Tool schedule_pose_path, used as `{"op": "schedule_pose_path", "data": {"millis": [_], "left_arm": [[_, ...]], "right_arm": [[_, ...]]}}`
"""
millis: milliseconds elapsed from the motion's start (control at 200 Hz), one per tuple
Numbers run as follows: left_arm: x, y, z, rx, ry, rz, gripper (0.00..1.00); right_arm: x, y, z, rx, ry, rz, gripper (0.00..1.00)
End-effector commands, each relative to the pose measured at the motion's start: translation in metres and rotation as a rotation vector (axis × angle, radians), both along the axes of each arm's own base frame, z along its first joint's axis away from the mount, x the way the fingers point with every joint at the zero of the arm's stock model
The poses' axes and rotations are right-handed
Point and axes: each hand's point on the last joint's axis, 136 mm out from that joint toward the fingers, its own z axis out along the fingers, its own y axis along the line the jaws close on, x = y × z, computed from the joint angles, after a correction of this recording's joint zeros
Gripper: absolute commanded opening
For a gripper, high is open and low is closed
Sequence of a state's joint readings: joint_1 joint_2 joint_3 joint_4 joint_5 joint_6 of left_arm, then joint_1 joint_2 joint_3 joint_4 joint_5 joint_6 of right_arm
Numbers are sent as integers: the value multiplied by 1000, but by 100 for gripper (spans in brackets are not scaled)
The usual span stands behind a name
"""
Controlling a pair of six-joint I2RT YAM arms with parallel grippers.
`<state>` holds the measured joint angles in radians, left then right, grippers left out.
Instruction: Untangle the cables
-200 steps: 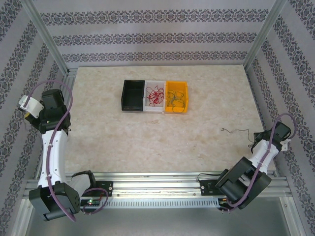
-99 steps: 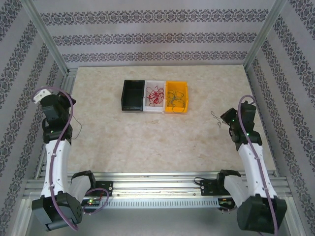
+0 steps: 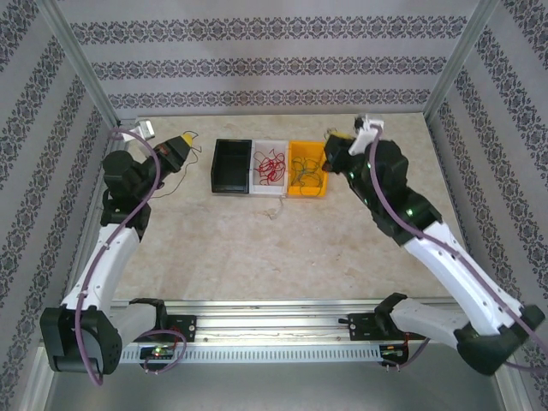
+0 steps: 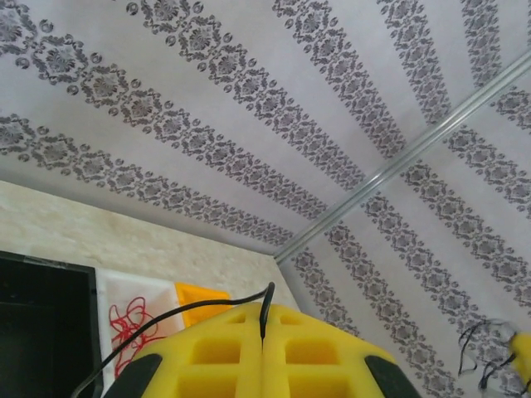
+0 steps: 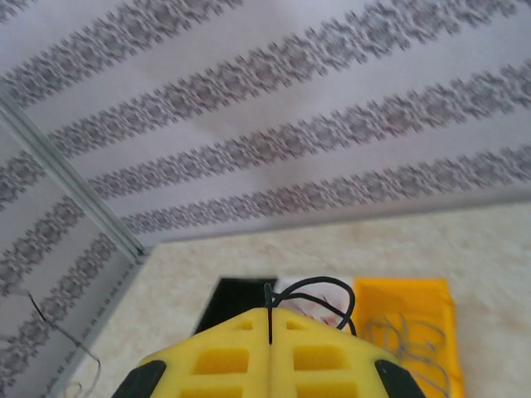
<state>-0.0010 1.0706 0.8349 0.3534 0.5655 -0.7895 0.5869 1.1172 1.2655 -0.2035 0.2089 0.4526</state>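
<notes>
Cables (image 4: 265, 311) — one black each — in tight left pincer (image 4: 262, 325) and right pincer (image 5: 270, 322).

Both arms are raised with bent elbows, the left tool (image 3: 181, 142) and right tool (image 3: 336, 137) pointing inward toward each other. The left tool's yellow pads (image 4: 216, 352) are pressed together on a black cable (image 4: 265, 303), the right tool's on a second black cable (image 5: 268, 303).

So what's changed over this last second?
Both arms swung from the sides of the table toward its far end. The left end effector rose and moved right, nearing the three bins. The right end effector travelled from the near right up to the orange bin. The left is shut on a black cable, the right on another black cable. The bins stayed put.
</notes>
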Motion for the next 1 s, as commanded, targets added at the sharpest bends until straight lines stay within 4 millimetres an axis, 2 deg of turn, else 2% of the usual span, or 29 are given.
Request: {"op": "schedule_pose_path", "data": {"millis": [0, 40, 65, 120, 165, 200, 280, 430, 505, 610, 710, 769, 999], "left_arm": [[-6, 56, -35, 63, 108, 403, 0], [-18, 83, -54, 36, 171, 573, 0], [-29, 100, -73, 14, 237, 680, 0], [-62, 133, -113, -43, 394, 905, 0], [-89, 149, -141, -66, 503, 1031, 0], [-100, 153, -156, -54, 550, 1059, 0], [-111, 148, -178, -15, 621, 1034, 0], [-123, 132, -220, -55, 753, 973, 0], [-126, 127, -234, -81, 789, 961, 0], [-128, 125, -240, -86, 800, 960, 0], [-127, 125, -238, -80, 789, 963, 0], [-126, 126, -236, -79, 780, 961, 0], [-124, 124, -237, -80, 782, 951, 0]], "right_arm": [[20, 43, 29, 13, -58, 142, 0], [29, 58, 31, 19, -49, 187, 0], [34, 69, 31, 31, -40, 222, 0], [45, 93, 29, 47, -22, 305, 0], [54, 109, 27, 55, -4, 346, 0], [61, 119, 22, 52, 6, 368, 0], [82, 138, 8, 42, 37, 384, 0], [112, 156, -17, -29, 71, 370, 0], [122, 162, -29, -55, 86, 372, 0], [136, 175, -47, -68, 113, 386, 0], [149, 190, -67, -58, 160, 410, 0], [156, 200, -86, -61, 199, 419, 0], [175, 220, -143, -105, 279, 399, 0]]}}
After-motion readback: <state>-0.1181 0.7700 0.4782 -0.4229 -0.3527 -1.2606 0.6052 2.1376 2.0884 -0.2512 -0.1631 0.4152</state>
